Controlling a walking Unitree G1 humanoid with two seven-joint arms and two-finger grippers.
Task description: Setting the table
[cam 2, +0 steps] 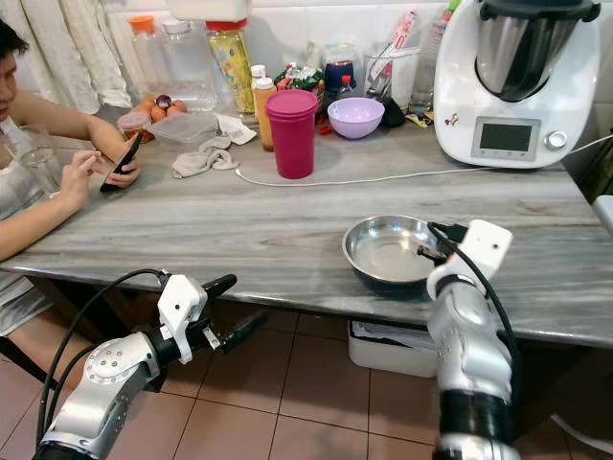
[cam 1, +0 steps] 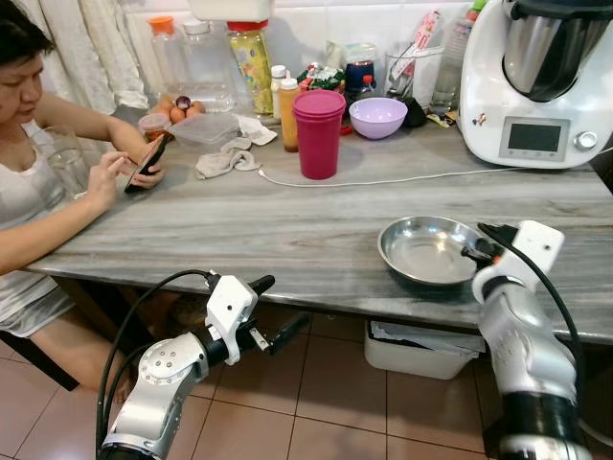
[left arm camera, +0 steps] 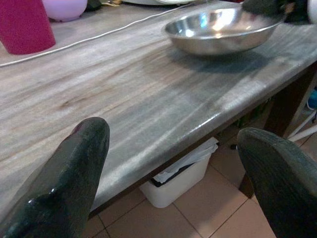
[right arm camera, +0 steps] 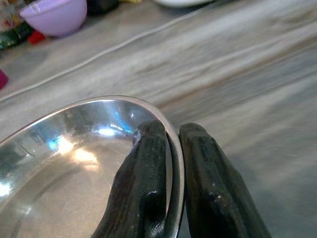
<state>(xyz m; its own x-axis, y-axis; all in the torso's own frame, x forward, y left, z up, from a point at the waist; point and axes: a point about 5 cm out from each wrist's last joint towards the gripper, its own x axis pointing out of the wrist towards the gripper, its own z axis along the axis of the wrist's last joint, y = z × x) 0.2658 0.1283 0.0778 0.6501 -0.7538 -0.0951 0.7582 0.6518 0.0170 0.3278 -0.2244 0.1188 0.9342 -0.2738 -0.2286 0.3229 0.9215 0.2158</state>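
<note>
A shallow steel bowl point(cam 1: 421, 247) is held just above the grey wood-grain table point(cam 1: 287, 220) near its front edge, right of centre. My right gripper point(cam 1: 479, 251) is shut on the bowl's right rim point(right arm camera: 171, 134), one finger inside and one outside. My left gripper point(cam 1: 273, 309) hangs open in front of the table edge, at the left, holding nothing; its wrist view looks across the tabletop toward the bowl point(left arm camera: 223, 29).
A magenta tumbler point(cam 1: 319, 132), a lilac bowl point(cam 1: 377, 116), bottles, a cloth and a white cable point(cam 1: 383, 178) lie at the back. A white kitchen machine point(cam 1: 536, 77) stands back right. A person point(cam 1: 38, 163) sits at the left with a phone. A white bin point(cam 1: 421, 350) sits under the table.
</note>
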